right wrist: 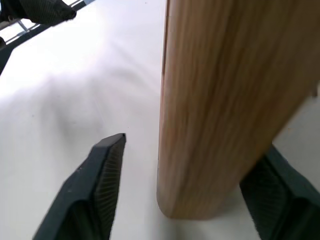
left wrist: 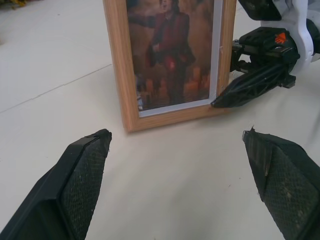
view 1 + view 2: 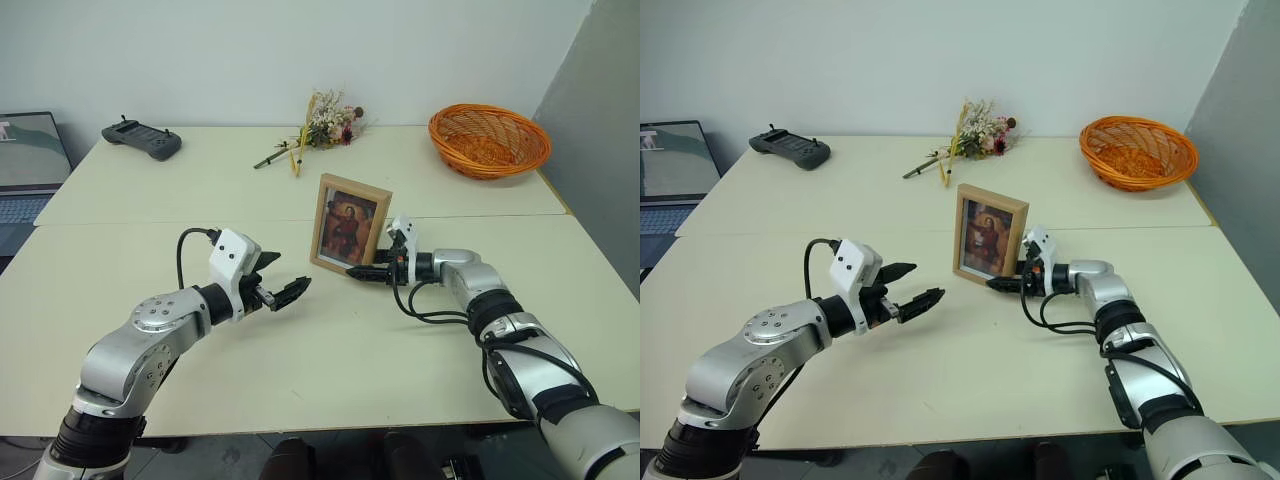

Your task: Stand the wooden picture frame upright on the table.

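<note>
The wooden picture frame (image 3: 350,224) stands upright on the table (image 3: 330,370), its lower edge between the right gripper's (image 3: 368,272) parted fingers; left gripper (image 3: 285,285) spread, apart

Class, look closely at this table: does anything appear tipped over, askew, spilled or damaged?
Nothing stands out. The wooden picture frame stands upright on the table, the right gripper open around its lower corner. The basket, flowers and controller lie undisturbed.
</note>
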You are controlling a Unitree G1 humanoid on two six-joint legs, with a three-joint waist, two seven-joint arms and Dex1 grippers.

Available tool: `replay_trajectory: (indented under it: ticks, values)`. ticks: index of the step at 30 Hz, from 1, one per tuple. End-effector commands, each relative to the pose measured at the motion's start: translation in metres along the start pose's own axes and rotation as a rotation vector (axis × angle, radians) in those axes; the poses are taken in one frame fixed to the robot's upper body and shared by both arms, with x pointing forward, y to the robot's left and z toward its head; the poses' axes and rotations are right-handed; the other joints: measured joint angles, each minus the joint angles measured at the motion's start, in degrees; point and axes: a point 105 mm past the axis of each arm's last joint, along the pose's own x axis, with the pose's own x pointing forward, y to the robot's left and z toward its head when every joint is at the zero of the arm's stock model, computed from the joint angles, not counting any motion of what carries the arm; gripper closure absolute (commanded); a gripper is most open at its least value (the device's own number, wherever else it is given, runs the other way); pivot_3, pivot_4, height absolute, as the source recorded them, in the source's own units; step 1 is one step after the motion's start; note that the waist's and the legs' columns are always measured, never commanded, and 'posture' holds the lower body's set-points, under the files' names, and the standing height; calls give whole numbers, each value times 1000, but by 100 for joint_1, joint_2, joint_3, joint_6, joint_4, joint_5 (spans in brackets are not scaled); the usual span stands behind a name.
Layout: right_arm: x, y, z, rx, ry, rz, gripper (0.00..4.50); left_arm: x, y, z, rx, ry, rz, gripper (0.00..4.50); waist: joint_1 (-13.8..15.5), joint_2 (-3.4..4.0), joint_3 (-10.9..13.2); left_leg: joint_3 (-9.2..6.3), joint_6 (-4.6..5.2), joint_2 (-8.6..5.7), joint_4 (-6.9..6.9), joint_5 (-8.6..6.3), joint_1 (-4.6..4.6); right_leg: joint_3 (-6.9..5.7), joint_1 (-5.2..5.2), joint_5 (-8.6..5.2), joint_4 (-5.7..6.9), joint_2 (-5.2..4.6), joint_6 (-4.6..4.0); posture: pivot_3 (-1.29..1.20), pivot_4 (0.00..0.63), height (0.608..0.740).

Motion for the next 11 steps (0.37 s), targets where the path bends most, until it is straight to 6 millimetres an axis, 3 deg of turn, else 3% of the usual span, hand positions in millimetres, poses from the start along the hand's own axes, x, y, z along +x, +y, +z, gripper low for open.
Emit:
replay_trajectory:
  ticks: [1,6,11]
  values:
    - [-24,-5,4,-77,-5,-25,42,0,8,8,42,-15,15,0,6,0,0,0,0,0,1,0,0,0,0,0,0,0,0,0,150,740]
    - [-76,-11,-1,-190,62,-124,42,-6,27,7,27,-1,60,0,64,0,0,-2,1,0,1,0,-1,-4,2,0,-1,0,0,0,150,740]
    - [-101,23,33,-210,-16,-115,42,-14,42,8,48,24,72,0,69,2,1,-1,4,1,0,-2,0,-2,1,0,0,0,0,0,150,740]
